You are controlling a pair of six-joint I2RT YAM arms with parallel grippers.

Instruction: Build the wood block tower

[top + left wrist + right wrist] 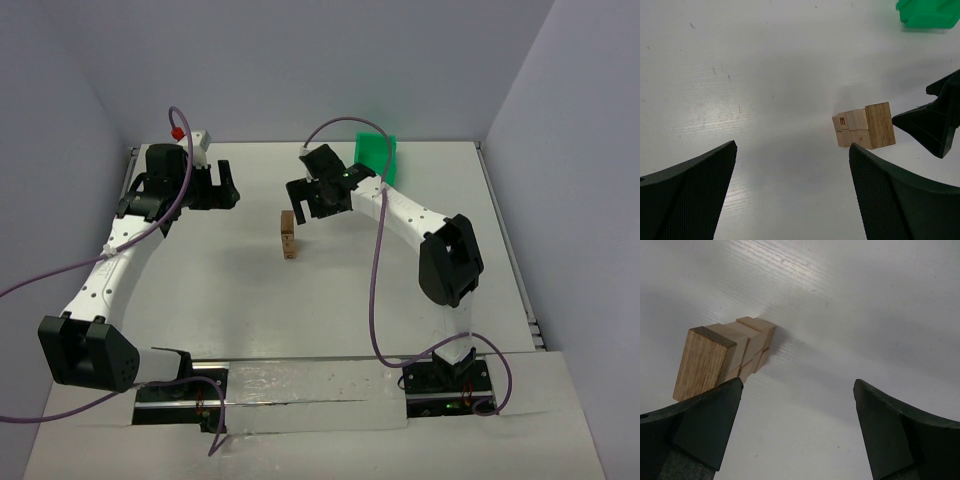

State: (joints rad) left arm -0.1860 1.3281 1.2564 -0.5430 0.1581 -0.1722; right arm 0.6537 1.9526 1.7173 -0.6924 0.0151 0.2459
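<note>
The tower (288, 235) is a narrow column of tan wood blocks standing upright mid-table. It also shows in the left wrist view (865, 127) and in the right wrist view (720, 357), seen from above. My right gripper (302, 204) is open and empty, just right of the tower's top and a little above it; the tower lies beside its left finger (695, 430), outside the jaws. My left gripper (232, 187) is open and empty, well left of the tower. In its view the jaws (792, 192) frame bare table. No loose blocks show.
A green plastic bin (378, 155) stands at the back, right of centre, behind the right arm; its corner shows in the left wrist view (927, 12). A right gripper finger (932, 122) sits just right of the tower there. White walls bound the table.
</note>
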